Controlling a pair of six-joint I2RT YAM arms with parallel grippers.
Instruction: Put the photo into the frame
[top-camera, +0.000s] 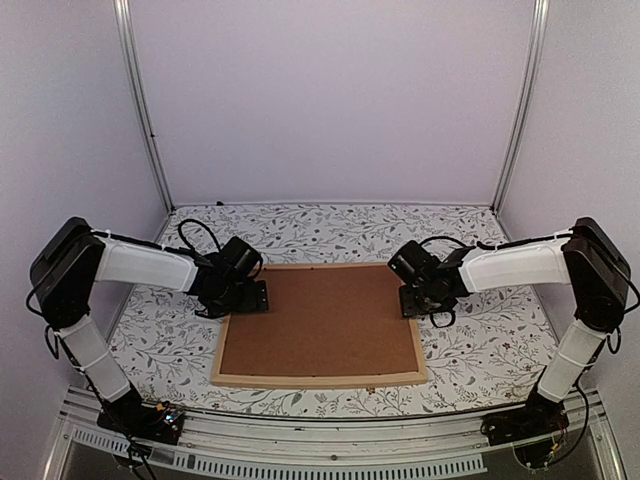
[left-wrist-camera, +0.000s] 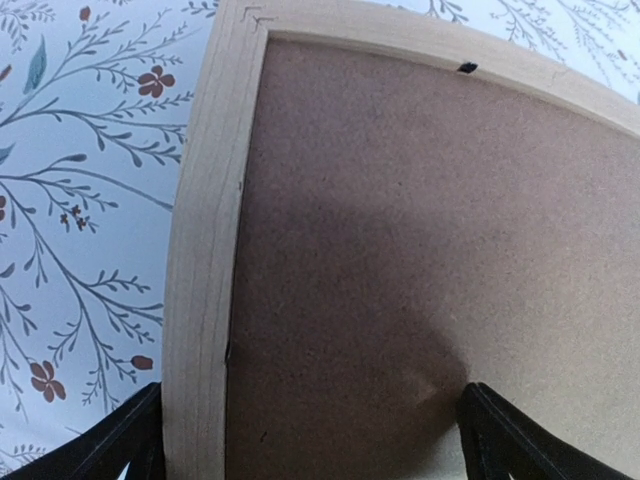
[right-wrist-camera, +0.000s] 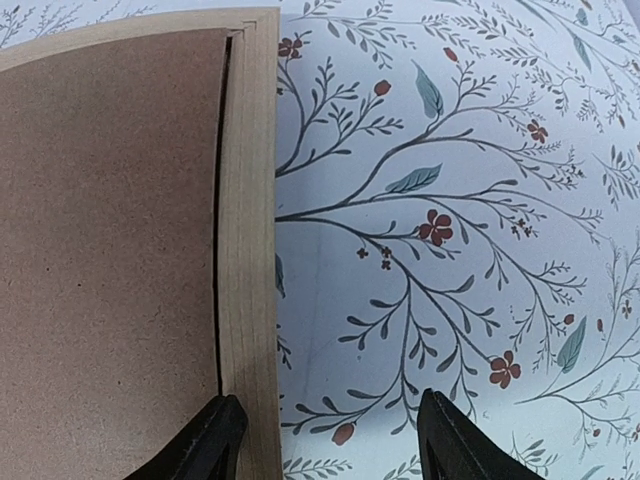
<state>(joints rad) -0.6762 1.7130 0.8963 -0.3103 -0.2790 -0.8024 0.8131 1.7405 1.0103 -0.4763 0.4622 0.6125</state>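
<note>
The frame (top-camera: 318, 380) lies flat on the flowered tabletop (top-camera: 480, 350), its near rail closest to the arm bases. A plain brown backing board (top-camera: 320, 320) fills its whole opening. Toward the frame's far left corner, the left pincer (left-wrist-camera: 310, 435) stands spread wide and holds nothing. One finger (left-wrist-camera: 120, 440) is outside the frame's left rail and the other (left-wrist-camera: 510, 440) is over the board. Level with it at the frame's right rail, the right pincer (right-wrist-camera: 330, 440) is parted and also empty. Its inner finger (right-wrist-camera: 205, 440) sits at the board's edge, its outer finger (right-wrist-camera: 450, 440) over the cloth beside the frame. A dark slit (right-wrist-camera: 218, 200) shows between board and right rail. A small black tab (left-wrist-camera: 466, 68) sits at the frame's far rail.
</note>
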